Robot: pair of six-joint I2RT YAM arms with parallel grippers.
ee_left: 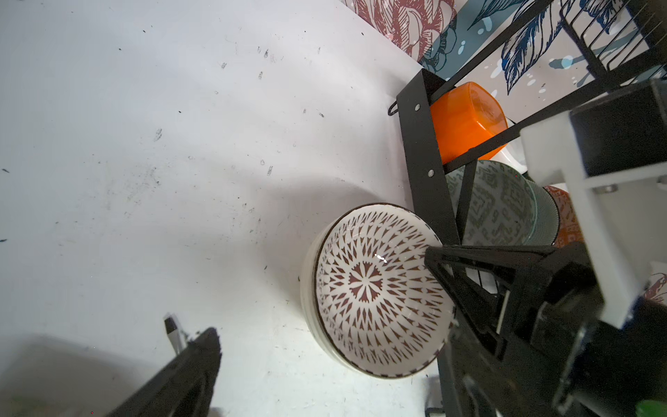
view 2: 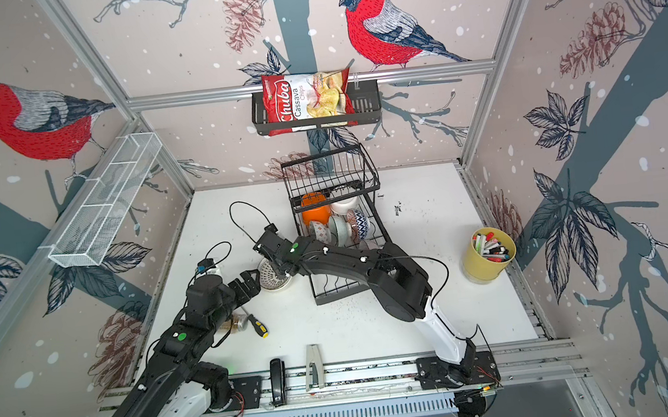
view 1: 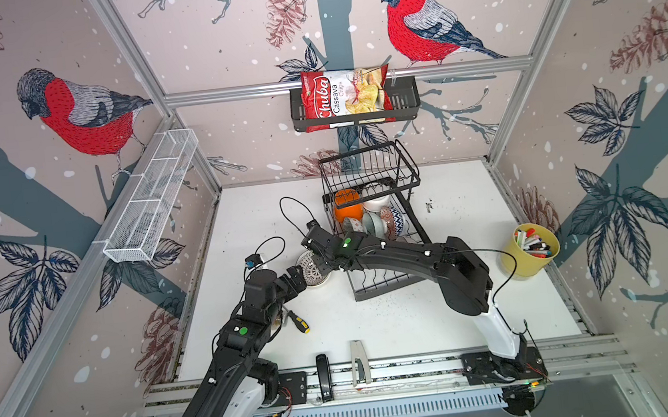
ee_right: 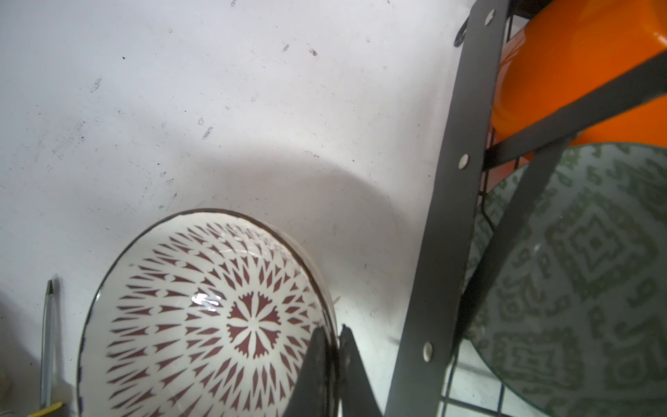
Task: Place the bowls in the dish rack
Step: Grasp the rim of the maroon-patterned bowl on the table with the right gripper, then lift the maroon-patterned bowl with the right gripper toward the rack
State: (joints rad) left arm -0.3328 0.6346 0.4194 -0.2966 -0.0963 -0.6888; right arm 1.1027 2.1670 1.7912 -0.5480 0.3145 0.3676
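**On the white table (ee_right: pixel 216 108), just beside the black wire dish rack (ee_right: pixel 458 180): a rim pinch in place**

I have my right pincer (ee_right: pixel 334 337) pressed together on the rim of the small round white ceramic bowl with the maroon starburst inside (ee_right: pixel 209 317), one finger within the wall, one outside. The bowl sits on the table just beside one of the rack's uprights, and my left pincer (view 1: pixel 298 278) hangs spread wide and empty near its other side. Glazed ceramic, I judge: stiff, fairly heavy for its size, slick, and liable to chip if it knocks the frame. A rim pinch lets it swing, so I would lift slowly and keep clear of the upright. The other bowls (view 1: pixel 371 220) stand on edge in the lower tray, under the raised basket
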